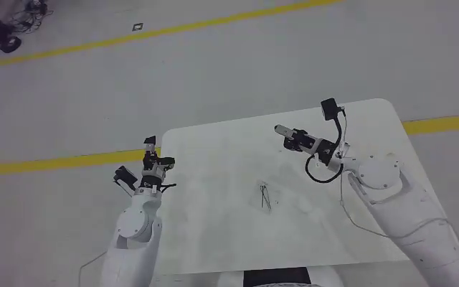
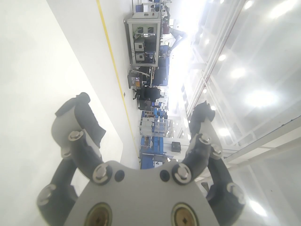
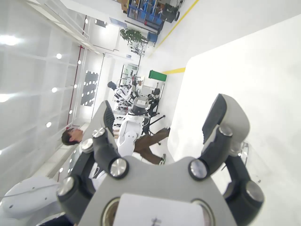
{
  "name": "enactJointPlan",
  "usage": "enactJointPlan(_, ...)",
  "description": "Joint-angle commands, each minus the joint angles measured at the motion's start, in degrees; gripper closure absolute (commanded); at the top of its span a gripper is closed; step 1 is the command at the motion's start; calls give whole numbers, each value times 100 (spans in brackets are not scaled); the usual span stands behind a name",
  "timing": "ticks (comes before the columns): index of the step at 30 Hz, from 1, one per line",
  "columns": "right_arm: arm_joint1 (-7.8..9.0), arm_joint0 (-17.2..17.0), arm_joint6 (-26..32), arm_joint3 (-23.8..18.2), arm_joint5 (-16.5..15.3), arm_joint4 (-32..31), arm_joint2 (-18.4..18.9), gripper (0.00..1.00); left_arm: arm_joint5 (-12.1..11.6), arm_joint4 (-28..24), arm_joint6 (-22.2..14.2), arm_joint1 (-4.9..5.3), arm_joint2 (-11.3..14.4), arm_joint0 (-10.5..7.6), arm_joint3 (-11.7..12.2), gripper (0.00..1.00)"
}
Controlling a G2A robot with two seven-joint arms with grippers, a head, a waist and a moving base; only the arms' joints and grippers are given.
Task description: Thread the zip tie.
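A thin dark zip tie [image 1: 265, 196] lies flat near the middle of the white table [image 1: 215, 158]. My left gripper [image 1: 150, 149] is raised at the table's left edge, well left of the tie; its fingers [image 2: 80, 116] stand wide apart with nothing between them. My right gripper [image 1: 281, 131] hovers over the far right part of the table, beyond the tie and a little to its right. Its two padded fingers [image 3: 212, 116] are spread, and nothing is held.
The white table has rounded corners [image 1: 384, 106], and grey floor with yellow lines [image 1: 64, 163] lies around it. In the right wrist view, the table's edge [image 3: 178, 99] runs past the gripper.
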Motion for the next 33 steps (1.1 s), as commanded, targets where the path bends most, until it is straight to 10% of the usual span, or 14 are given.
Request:
enactJointPlan(1,0,-7,-14,0,-8,10,11,0,0,0,0,0,0,0,0,0)
enactJointPlan(14,6,56,147,-79,2,-215,-88,0,0,0,0,0,0,0,0,0)
enactJointPlan(25,-235,1483,1255,614,1859,-934,-1586,0,0,0,0,0,0,0,0,0)
enactJointPlan(33,-239,1489,1239,628,1894,-923,-1586,0,0,0,0,0,0,0,0,0)
